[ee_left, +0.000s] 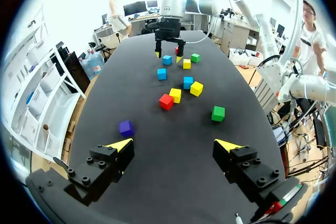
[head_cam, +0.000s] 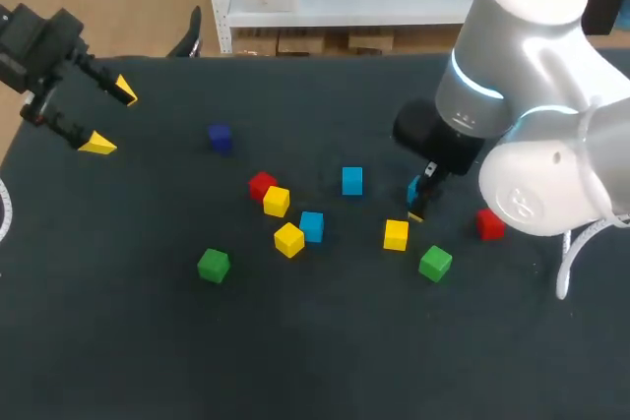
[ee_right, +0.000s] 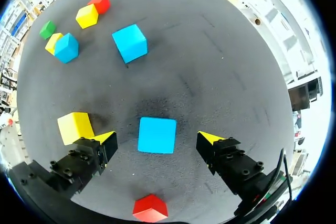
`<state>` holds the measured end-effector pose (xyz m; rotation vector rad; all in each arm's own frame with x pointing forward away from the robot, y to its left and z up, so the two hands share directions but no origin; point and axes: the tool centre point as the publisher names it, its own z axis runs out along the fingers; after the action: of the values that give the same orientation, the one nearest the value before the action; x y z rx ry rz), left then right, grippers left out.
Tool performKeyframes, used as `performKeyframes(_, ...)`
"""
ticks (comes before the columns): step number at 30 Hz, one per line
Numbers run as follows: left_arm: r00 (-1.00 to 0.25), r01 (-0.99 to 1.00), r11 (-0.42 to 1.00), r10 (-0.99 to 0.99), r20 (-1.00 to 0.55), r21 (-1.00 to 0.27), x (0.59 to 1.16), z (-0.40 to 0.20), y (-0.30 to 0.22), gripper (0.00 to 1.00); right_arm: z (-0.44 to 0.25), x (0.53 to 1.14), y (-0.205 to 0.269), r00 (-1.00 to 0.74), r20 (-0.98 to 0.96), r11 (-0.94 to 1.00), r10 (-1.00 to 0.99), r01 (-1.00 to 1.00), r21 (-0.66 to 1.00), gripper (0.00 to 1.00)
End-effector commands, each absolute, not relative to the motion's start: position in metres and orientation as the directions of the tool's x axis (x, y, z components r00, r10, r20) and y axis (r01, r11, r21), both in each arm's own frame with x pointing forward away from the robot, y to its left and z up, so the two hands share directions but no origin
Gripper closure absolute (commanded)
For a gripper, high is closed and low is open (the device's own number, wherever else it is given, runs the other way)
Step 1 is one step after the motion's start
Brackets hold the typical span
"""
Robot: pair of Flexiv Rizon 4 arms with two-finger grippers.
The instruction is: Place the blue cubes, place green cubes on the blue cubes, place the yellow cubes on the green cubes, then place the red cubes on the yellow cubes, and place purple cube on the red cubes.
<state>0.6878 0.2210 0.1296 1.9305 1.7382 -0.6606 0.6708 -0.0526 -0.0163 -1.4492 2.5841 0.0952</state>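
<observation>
Nearest on the dark counter sit two green cubes, well apart: the left green cube and the right green cube. Just beyond the right one stands the lone yellow cube. Off to its right is the right red cube, close under the right arm. Toward the middle, the near yellow cube sits hard against the near blue cube. A little farther on, the far yellow cube touches the left red cube. Past these, the middle blue cube stands by itself.

To its right, the right tool is low over the third blue cube. Its fingers are released and stand on either side of the cube, with a gap on each side. The cube lies flat on the counter, and the lone yellow cube is just beside one finger.

Farther off, the purple cube sits alone toward the left. The left tool hangs over the counter's far left corner, fingers released and spread wide with only bare counter between them. Every cube lies singly on the counter.
</observation>
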Motion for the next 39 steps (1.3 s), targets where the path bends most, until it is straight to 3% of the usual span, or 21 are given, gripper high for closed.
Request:
performKeyframes(1,0.089,0.995,-0.1,0.776,-0.625,0.018,0.688,0.129,0.221,0.0,-0.02,0.668,-0.052,-0.509,-0.187,0.523,-0.84,-0.852,-0.032,0.0)
performKeyframes(10,0.089,0.995,-0.1,0.776,-0.625,0.018,0.688,0.129,0.221,0.0,-0.018,0.671,-0.047,-0.485,-0.186,0.502,-0.855,-0.862,-0.061,0.0)
performKeyframes(11,0.089,0.995,-0.1,0.776,-0.625,0.018,0.688,0.129,0.221,0.0,-0.017,0.672,-0.047,-0.483,-0.185,0.501,-0.856,-0.863,-0.062,0.12)
performKeyframes(13,0.089,0.995,-0.1,0.776,-0.625,0.018,0.688,0.129,0.221,0.0,-0.016,0.673,-0.046,-0.482,-0.184,0.501,-0.856,-0.863,-0.067,0.18)
performKeyframes(14,0.089,0.995,-0.1,0.776,-0.625,0.018,0.688,0.129,0.221,0.0,-0.015,0.673,-0.047,-0.483,-0.183,0.501,-0.856,-0.862,-0.069,0.37)
performKeyframes(17,0.089,0.995,-0.1,0.776,-0.625,0.018,0.688,0.129,0.221,0.0,-0.012,0.673,-0.047,-0.483,-0.182,0.502,-0.857,-0.862,-0.074,0.51)
performKeyframes(22,0.089,0.995,-0.1,0.776,-0.625,0.018,0.688,0.129,0.221,0.0,-0.01,0.672,-0.046,-0.486,-0.177,0.504,-0.856,-0.86,-0.077,0.53)
performKeyframes(27,0.089,0.995,-0.1,0.776,-0.625,0.018,0.688,0.129,0.221,0.0,-0.01,0.67,-0.047,-0.489,-0.169,0.507,-0.856,-0.858,-0.079,0.47)
performKeyframes(33,0.089,0.995,-0.1,0.776,-0.625,0.018,0.688,0.129,0.221,0.0,-0.01,0.67,-0.048,-0.491,-0.164,0.508,-0.856,-0.857,-0.083,0.62)
performKeyframes(36,0.089,0.995,-0.1,0.776,-0.625,0.018,0.688,0.129,0.221,0.0,-0.01,0.67,-0.049,-0.493,-0.161,0.509,-0.855,-0.856,-0.085,0.64)
performKeyframes(39,0.089,0.995,-0.1,0.776,-0.625,0.018,0.688,0.129,0.221,0.0,-0.009,0.67,-0.049,-0.492,-0.159,0.509,-0.856,-0.856,-0.088,0.77)
